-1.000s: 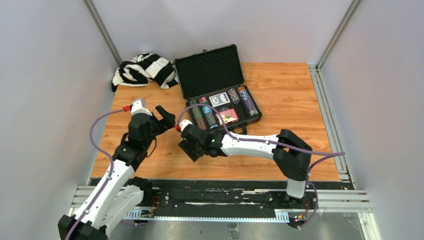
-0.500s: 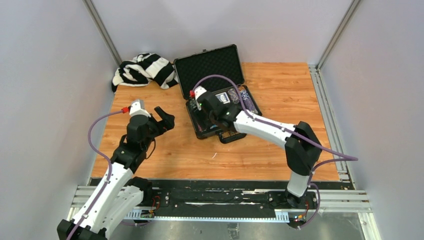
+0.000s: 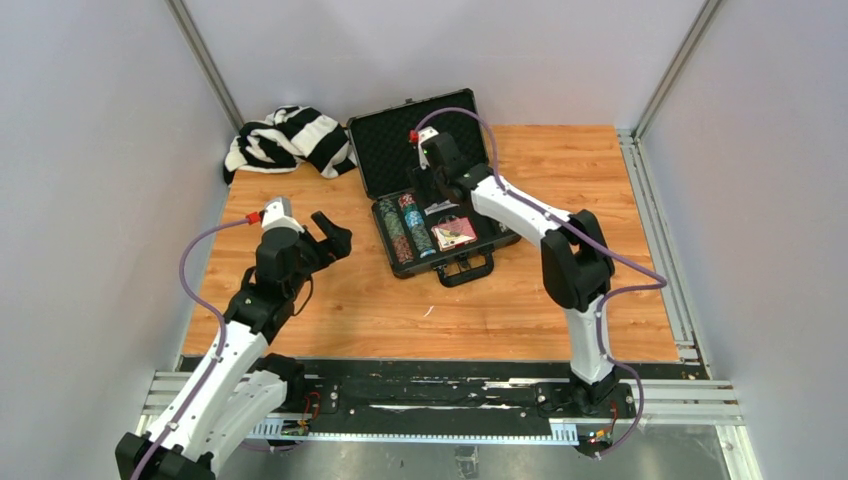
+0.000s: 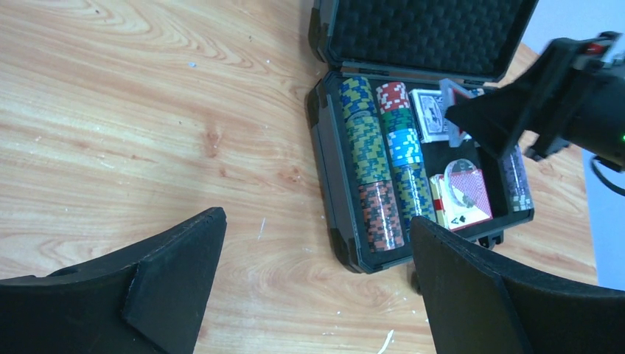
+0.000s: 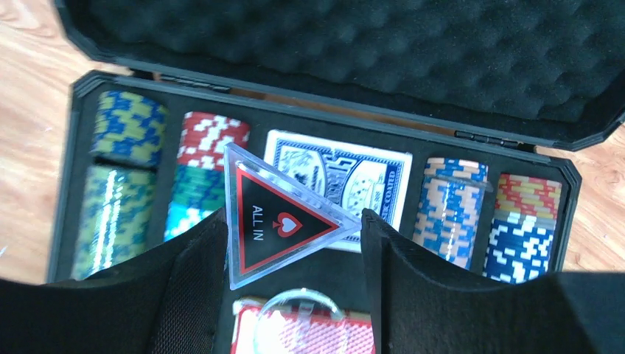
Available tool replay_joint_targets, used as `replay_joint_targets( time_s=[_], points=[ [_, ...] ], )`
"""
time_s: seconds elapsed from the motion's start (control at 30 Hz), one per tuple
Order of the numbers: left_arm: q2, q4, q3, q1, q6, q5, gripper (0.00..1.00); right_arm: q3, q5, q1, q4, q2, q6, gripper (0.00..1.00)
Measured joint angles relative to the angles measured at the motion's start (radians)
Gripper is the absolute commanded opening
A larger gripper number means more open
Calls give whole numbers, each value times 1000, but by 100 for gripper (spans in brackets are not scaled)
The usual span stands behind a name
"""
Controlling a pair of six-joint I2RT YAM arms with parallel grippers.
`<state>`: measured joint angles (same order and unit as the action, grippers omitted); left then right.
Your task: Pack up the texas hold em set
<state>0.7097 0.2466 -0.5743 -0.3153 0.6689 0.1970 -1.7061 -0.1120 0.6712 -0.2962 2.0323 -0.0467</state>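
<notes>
Right wrist, tri token [image 5: 276, 217], apex pts right

1. Orange-brown wood-grain counter [image 3: 560, 300] across the middle, grain running from 9 to 3 o'clock.
2. Enclosed on three sides by plain pale grey-lilac panels: back wall [image 3: 560, 50] at 12 o'clock, left wall [image 3: 90, 200] at 9 o'clock, right wall [image 3: 770, 200] at 3 o'clock.
3. Slanted aluminium posts in the back corners, one [image 3: 205, 60] at 11 o'clock, the other [image 3: 677, 65] at 1 o'clock.
4. Aluminium rail [image 3: 655, 240] along the counter's 3 o'clock edge.
5. Black base plate [image 3: 420, 395] between aluminium extrusions along the 6 o'clock edge, dull grey surface [image 3: 400, 462] below it.
6. Lit softly and evenly, with only faint shadows; small white flecks [image 3: 428, 311] on the wood toward 6 o'clock.
</notes>
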Motion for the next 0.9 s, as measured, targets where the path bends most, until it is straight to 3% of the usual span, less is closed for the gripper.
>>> replay_joint_targets(
  time_s=[0.13,0.23,0.3,0.67,0.9],
  points=[
    [-6,-6,0,0,-1,2,100,-54,10,-25,-9,80,8,59],
    [-3,-7,0,0,-1,2,100,-66,10,-31,-23,121,15,74],
    [2,-11,0,0,-1,2,99,-74,12,-31,-23,134,21,78],
    [62,-24,0,0,-4,0,99,-79,-13,-46,0,42,90,78],
    [73,-35,0,0,-10,8,100,-211,-20,-196,27,58,93,76]
  ],
)
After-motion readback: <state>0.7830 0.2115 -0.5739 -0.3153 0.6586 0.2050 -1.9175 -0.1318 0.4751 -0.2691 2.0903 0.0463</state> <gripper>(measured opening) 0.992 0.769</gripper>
